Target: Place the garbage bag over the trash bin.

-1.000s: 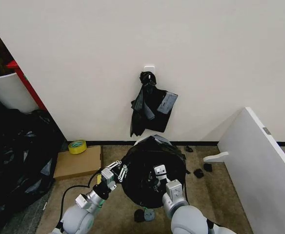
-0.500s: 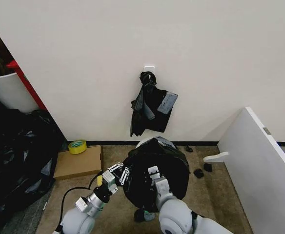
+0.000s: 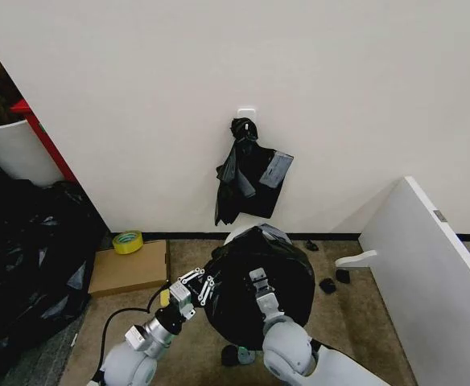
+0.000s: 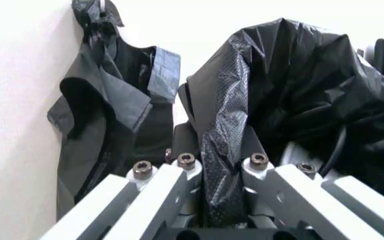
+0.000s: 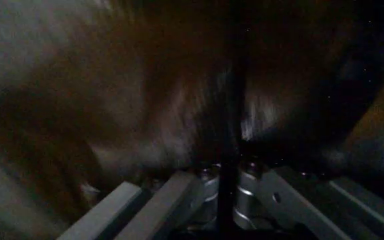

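The black glossy garbage bag (image 3: 259,277) is draped in a crinkled mound over the trash bin (image 3: 233,236), of which just a sliver of white rim peeks out at the far side by the wall. My left gripper (image 3: 201,283) is at the bag's left edge; in the left wrist view its jaws are shut on a fold of the garbage bag (image 4: 224,145). My right gripper (image 3: 257,278) reaches into the middle of the bag from above. In the right wrist view the right gripper (image 5: 227,172) has its jaws close together on a thin dark film of bag.
A knotted bunch of black bags (image 3: 247,173) hangs on the wall just behind the bin. A cardboard box (image 3: 129,269) with a yellow tape roll (image 3: 127,241) lies to the left, beyond it a black plastic heap (image 3: 18,257). A white board (image 3: 428,273) leans at the right.
My right gripper has moved down. The left gripper has stayed nearly still.
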You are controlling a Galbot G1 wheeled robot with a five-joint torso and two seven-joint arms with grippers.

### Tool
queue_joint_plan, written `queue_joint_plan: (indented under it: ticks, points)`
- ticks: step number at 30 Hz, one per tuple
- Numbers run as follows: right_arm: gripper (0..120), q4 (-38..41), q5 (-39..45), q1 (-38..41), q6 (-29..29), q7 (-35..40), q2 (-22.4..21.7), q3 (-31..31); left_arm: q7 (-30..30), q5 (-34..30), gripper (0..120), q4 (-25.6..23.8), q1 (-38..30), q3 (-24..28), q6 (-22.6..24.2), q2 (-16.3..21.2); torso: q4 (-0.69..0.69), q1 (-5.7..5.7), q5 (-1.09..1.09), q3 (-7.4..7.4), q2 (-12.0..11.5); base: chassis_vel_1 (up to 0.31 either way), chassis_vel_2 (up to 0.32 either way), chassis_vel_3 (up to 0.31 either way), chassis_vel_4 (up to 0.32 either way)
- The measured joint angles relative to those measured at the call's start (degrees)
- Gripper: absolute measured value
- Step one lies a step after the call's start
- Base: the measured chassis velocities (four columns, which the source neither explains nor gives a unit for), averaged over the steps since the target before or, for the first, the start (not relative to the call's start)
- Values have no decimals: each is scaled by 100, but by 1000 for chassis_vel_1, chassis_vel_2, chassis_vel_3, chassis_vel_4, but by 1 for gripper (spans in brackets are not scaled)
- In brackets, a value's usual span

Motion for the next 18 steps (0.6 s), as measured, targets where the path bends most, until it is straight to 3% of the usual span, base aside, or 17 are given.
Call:
queue_joint_plan:
  ticks: [4, 9, 18]
  points:
    - [0, 674, 803, -210, -325, 194, -229, 27, -2, -18, 4, 58, -33, -3, -5, 4, -1, 0, 0, 0, 0, 0, 0, 0, 0]
    - [0, 976, 1333, -358, -552, 403, -244, -1, -2, -19, 4, 99, -57, 16, -7, -5, -1, 0, -1, 0, 0, 0, 0, 0, 0]
    - [0, 777, 1528, -390, -1205, 847, -81, -305, -4, -20, 4, 11, -23, -5, -7, 2, -1, 0, 0, 0, 0, 0, 0, 0, 0]
